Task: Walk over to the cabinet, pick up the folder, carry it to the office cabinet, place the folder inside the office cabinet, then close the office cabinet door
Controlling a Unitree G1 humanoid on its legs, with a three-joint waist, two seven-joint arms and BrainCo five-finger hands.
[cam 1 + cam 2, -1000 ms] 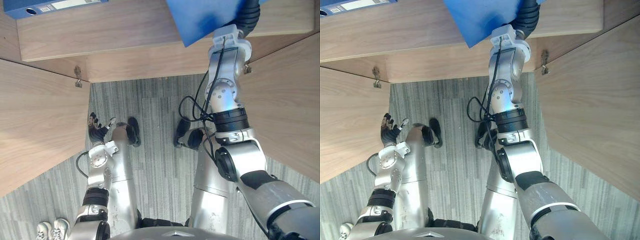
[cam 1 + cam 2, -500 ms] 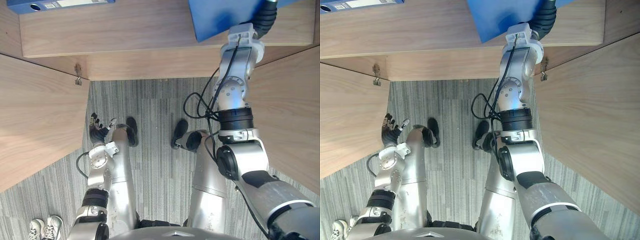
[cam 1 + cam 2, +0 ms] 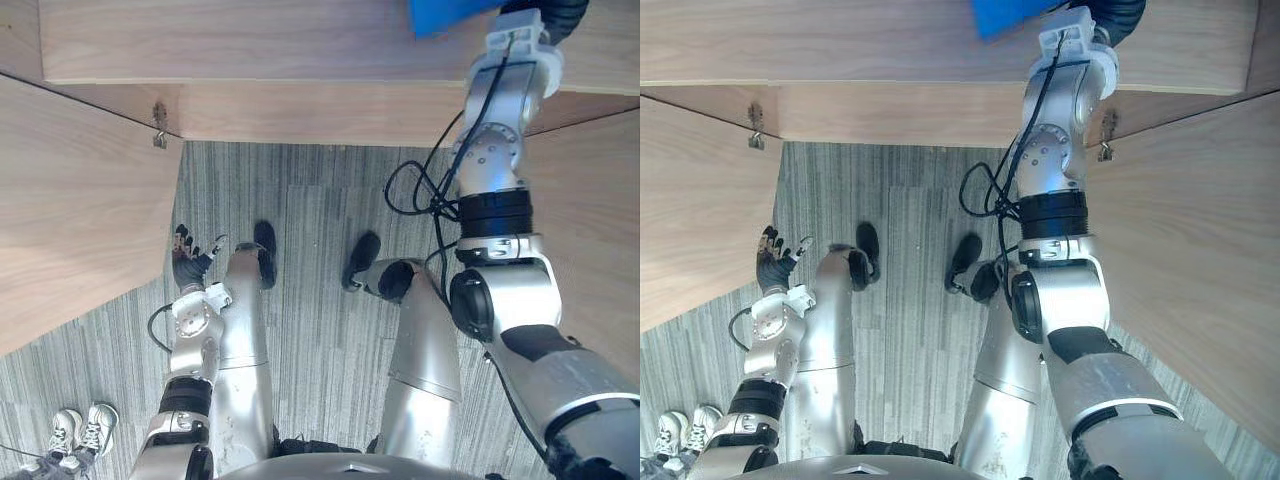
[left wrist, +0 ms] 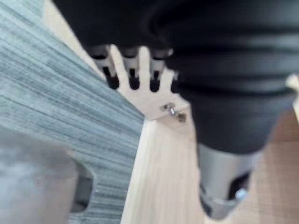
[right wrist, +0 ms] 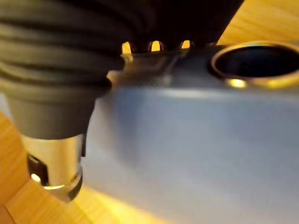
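**Operator:** Where is the folder sitting right now?

**Spotter:** You're holding the folder [image 5: 187, 140] in the right hand [image 5: 51, 154], at the end of the raised right arm. It's hanging over the bottom board [image 3: 250, 45] of the office cabinet [image 3: 280, 112]. From the head camera only a blue corner of it is showing, at the upper edge.

**Operator:** And the grip?

**Spotter:** Your fingers [image 5: 154, 46] are hooking over the spine edge, just beside the ring hole [image 5: 254, 61]. Their tips are disappearing behind the spine, so I'm reading it as a loosening grip rather than seeing it fully. I can't tell whether the folder is touching the board.

**Operator:** What is the next move turning on?

**Spotter:** I'm judging that it's the folder's lie against the hand. The spine is running across your fingers, and the body of the folder is lying ahead of the palm, toward the cabinet's depth. So you're pushing it in along the arm's own line, not sideways.

**Operator:** Is the left hand helping?

**Spotter:** No. Your left hand [image 3: 188, 264] is hanging low over the carpet [image 3: 310, 300], fingers relaxed and empty, well apart from the folder. The left door [image 3: 70, 210] and right door [image 3: 1200, 240] are both standing open.
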